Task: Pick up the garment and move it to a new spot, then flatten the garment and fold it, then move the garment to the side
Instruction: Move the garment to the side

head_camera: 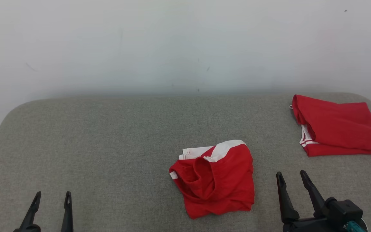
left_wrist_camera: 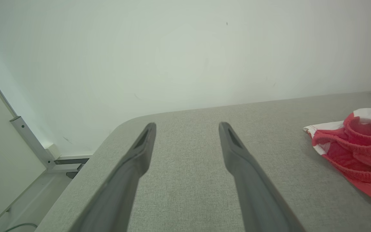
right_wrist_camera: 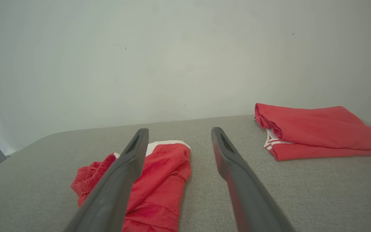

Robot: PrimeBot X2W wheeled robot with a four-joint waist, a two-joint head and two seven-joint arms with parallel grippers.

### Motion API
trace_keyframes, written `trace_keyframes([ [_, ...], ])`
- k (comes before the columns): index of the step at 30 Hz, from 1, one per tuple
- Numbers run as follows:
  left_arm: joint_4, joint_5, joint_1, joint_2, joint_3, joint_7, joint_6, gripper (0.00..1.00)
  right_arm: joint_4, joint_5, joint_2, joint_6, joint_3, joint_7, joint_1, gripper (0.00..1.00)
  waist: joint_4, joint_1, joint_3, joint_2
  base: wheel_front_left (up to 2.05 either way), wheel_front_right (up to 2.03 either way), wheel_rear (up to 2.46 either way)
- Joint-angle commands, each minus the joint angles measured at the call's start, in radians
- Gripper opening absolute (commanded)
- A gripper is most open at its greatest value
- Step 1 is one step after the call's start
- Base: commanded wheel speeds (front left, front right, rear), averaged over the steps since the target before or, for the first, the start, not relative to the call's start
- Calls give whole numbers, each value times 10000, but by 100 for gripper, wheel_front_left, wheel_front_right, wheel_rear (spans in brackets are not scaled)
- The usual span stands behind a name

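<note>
A crumpled red garment (head_camera: pixel 216 178) with white trim lies bunched on the grey padded table (head_camera: pixel 108 145), slightly right of centre; it shows at the right edge of the left wrist view (left_wrist_camera: pixel 359 151) and behind my right fingers (right_wrist_camera: pixel 159 180). My right gripper (head_camera: pixel 291 177) stands open just right of the garment, nothing between its fingers (right_wrist_camera: pixel 179 132). My left gripper (head_camera: pixel 52 196) stands open near the front left, far from the garment, over bare table (left_wrist_camera: pixel 187 125).
A second red garment (head_camera: pixel 337 129), folded flat, lies at the table's back right corner, also in the right wrist view (right_wrist_camera: pixel 317 132). A white wall rises behind the table. A metal frame and floor (left_wrist_camera: pixel 27 151) lie past the table's left edge.
</note>
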Motion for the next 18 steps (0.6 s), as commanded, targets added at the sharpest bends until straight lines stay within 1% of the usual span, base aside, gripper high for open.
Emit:
trace_keyframes([
  [1, -78, -170, 95, -74, 76, -130, 49, 100, -10, -73, 60, 2, -20, 70, 77, 100, 4, 0, 24, 0, 0, 0, 0],
  [11, -20, -511, 131, -197, 249, -385, 236, 100, -38, -97, 114, 2, -58, 199, 73, 100, 43, 0, 70, 0, 0, 0, 0],
  [18, 99, -305, 168, -31, 178, -250, 343, 100, 33, -57, 136, 2, -63, 316, 53, 100, 80, 0, 69, 0, 0, 0, 0],
])
